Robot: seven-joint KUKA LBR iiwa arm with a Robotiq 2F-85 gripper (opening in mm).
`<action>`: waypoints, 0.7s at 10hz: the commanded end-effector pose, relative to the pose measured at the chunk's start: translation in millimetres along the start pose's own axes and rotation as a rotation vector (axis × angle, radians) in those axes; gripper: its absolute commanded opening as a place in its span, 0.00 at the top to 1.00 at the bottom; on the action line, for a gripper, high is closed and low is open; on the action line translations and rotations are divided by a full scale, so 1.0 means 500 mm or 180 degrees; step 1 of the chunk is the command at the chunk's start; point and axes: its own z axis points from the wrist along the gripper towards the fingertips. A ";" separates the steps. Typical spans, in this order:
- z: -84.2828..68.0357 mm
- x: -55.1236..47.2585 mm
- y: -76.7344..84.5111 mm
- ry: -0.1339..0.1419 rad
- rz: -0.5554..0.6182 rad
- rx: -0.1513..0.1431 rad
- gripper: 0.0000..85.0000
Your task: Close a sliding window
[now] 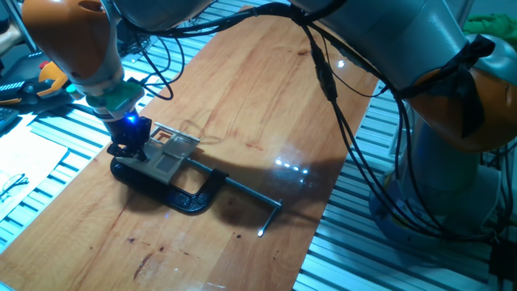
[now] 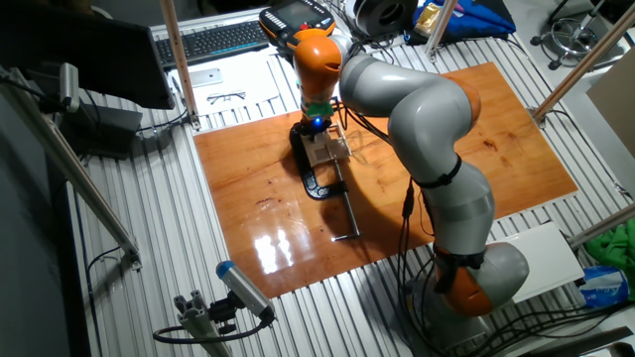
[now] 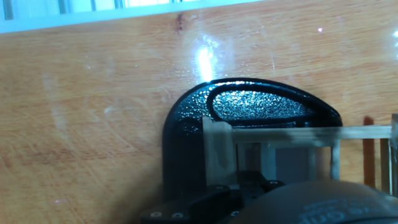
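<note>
The sliding window (image 1: 171,152) is a small pale wood frame held flat in a black C-clamp (image 1: 179,194) on the wooden board. My gripper (image 1: 129,149) stands at the window's left end, its black fingers down against the frame, a blue light on the hand above. The other fixed view shows the gripper (image 2: 316,132) right over the window (image 2: 329,151) and the clamp (image 2: 317,184). In the hand view the window's wooden post and crossbars (image 3: 219,149) lie just ahead of the finger parts at the bottom edge, over the clamp's body (image 3: 255,104). The finger gap is hidden.
The clamp's steel screw rod (image 1: 252,194) runs out to the right across the board (image 1: 266,89). The arm's cables (image 1: 347,121) hang over the board's right side. A keyboard (image 2: 213,40) and glasses (image 2: 226,96) lie on the slatted table beyond the board.
</note>
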 end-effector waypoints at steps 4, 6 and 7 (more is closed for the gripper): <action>0.003 -0.002 -0.003 0.0025 -0.0102 -0.0013 1.00; 0.007 -0.003 -0.006 0.0031 -0.0102 -0.0033 1.00; 0.009 -0.003 -0.007 0.0037 -0.0103 -0.0047 1.00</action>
